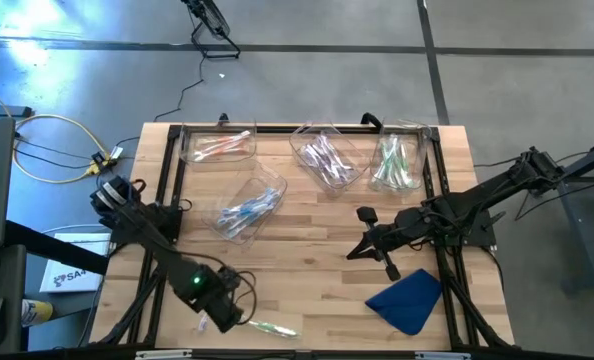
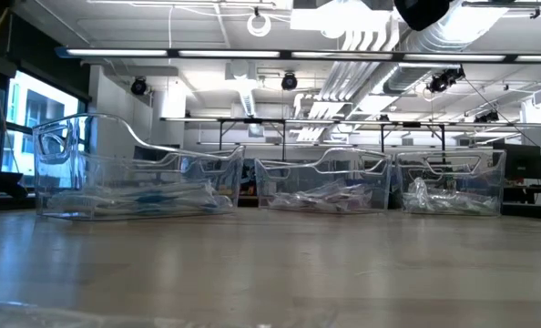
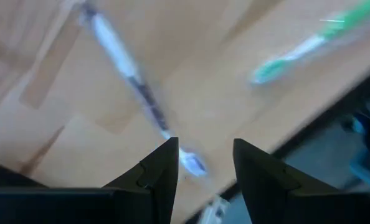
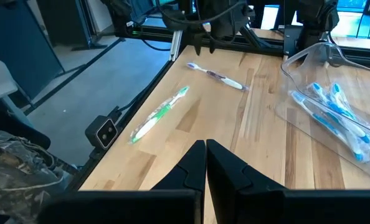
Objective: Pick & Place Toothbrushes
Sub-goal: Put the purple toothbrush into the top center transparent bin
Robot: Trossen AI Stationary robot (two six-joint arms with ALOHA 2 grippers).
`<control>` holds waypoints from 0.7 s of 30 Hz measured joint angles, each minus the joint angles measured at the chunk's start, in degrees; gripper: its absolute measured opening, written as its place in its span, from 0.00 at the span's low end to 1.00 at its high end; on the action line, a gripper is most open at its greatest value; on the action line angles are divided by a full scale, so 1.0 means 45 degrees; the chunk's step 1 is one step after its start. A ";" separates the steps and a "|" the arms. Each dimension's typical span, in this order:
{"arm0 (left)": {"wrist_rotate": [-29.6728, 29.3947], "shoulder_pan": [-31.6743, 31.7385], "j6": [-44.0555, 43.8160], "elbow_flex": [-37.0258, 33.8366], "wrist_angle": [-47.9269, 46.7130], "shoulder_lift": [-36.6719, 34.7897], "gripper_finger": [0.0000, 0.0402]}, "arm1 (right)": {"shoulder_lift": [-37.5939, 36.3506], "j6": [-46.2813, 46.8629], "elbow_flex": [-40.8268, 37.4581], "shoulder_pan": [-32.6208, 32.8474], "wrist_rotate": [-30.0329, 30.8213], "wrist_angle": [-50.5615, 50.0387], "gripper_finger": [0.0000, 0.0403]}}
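Note:
Two toothbrushes lie flat on the wood near the table's near-left edge: a whitish one with purple accents (image 3: 132,81) (image 4: 216,76) and a green one in a clear wrapper (image 3: 303,46) (image 4: 160,115) (image 1: 274,327). My left gripper (image 3: 203,146) (image 1: 215,303) hovers open right above the purple brush. Its fingertips stand on either side of one end (image 3: 191,163) of that brush, and I see no touch. My right gripper (image 4: 205,146) (image 1: 362,238) is shut and holds nothing, over the table's middle right. It points toward the left arm.
Several clear bins hold sorted brushes. The pink ones (image 1: 220,146), the purple ones (image 1: 325,158) and the green ones (image 1: 395,163) stand along the far edge. The blue ones (image 1: 247,208) (image 4: 334,115) are nearer the middle. A blue cloth (image 1: 407,300) lies near the right arm. Bare wood lies between the arms.

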 joint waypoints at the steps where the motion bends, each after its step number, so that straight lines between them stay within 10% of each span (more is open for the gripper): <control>1: -0.0128 -0.0180 -0.0387 -0.0259 0.0061 0.0000 0.37 | 0.0000 0.0003 0.0000 0.0000 0.0000 0.0000 0.01; 10: -0.0222 -0.1004 -0.3365 -0.3281 0.3821 0.0010 0.37 | 0.0000 0.0007 0.0004 0.0000 0.0000 0.0000 0.01; 21: -0.0558 -0.0965 -0.3334 -0.3607 0.3586 0.0010 0.37 | 0.0000 0.0012 0.0000 0.0000 0.0000 0.0005 0.01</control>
